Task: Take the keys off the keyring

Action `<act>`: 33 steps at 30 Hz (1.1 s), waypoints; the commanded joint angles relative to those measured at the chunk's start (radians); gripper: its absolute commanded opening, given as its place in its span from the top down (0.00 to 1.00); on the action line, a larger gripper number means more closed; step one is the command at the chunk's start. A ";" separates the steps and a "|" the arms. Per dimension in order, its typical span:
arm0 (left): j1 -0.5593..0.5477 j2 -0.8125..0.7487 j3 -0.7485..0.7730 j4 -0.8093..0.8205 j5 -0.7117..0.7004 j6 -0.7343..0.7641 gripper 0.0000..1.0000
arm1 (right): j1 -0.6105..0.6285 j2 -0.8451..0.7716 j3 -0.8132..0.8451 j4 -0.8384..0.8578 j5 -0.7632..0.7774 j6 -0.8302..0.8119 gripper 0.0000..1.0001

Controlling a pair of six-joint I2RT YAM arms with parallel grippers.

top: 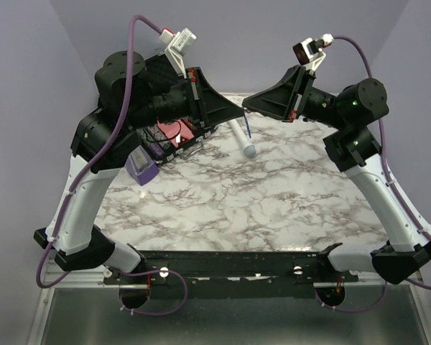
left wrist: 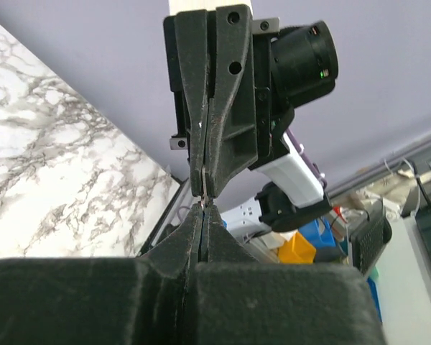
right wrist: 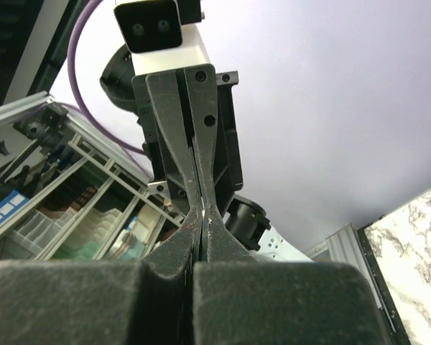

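My left gripper [top: 238, 112] and right gripper [top: 249, 107] meet tip to tip above the far middle of the marble table [top: 273, 194]. Both are shut. A thin blue strip, the keyring [top: 248, 128], hangs just below the right gripper's tip. In the left wrist view my left gripper [left wrist: 203, 210] points up at the right gripper's fingers [left wrist: 226, 108], with a thin silver sliver, the key [left wrist: 203, 192], pinched between the two pairs of tips. In the right wrist view my right gripper [right wrist: 203, 218] faces the left one, with the silver sliver [right wrist: 204, 210] showing at the tips.
A white wand [top: 242, 140] lies on the table under the grippers. A purple metronome [top: 142, 167] stands at the left, with a red and black object [top: 174, 133] behind it under the left arm. Walls close the back and sides.
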 commanded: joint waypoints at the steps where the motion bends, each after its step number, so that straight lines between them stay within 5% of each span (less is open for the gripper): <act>1: -0.046 0.001 -0.021 0.100 -0.192 -0.059 1.00 | 0.008 0.002 0.023 -0.024 0.068 -0.007 0.99; 12: -0.117 -0.007 -0.073 0.205 -0.364 -0.104 1.00 | 0.008 -0.033 -0.028 0.014 0.153 0.021 0.99; 22: -0.118 -0.032 -0.116 0.228 -0.384 -0.109 0.99 | 0.008 -0.052 -0.042 0.014 0.160 -0.002 0.99; 33: -0.117 -0.096 -0.167 0.193 -0.390 -0.064 0.60 | 0.008 -0.053 -0.040 -0.003 0.146 -0.030 0.99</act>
